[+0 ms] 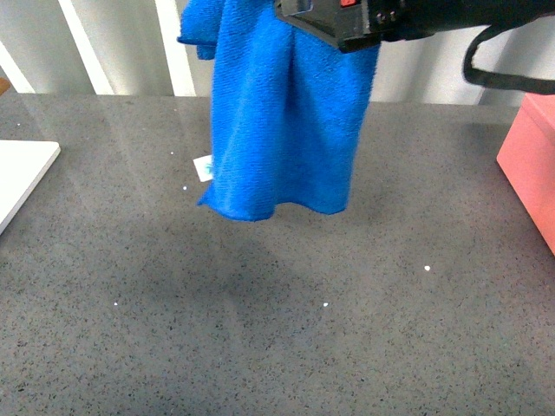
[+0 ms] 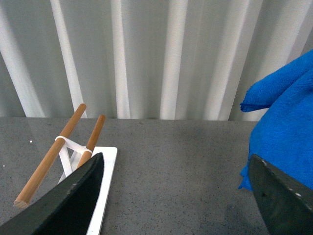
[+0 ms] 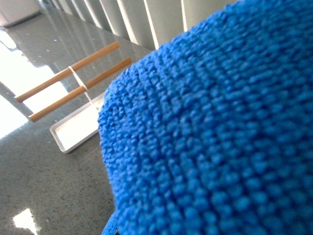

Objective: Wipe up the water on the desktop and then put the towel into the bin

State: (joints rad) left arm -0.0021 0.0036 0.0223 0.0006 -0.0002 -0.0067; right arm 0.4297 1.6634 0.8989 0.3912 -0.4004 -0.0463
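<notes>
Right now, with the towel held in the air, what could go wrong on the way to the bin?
1. The towel hangs long from the right jaws; its hem might catch the bin wall instead of dropping in.
2. It fills the right wrist view, so that camera cannot guide the drop.

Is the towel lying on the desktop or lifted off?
Lifted: the towel hangs bunched from the right tool, lower edge clear of the desktop.

Up front I get soft, even daylight; the towel (image 1: 277,113) throws a faint, blurry shadow on the surface (image 1: 260,347). In my right wrist view white glare blooms off that surface, and the close towel is slightly soft.
</notes>
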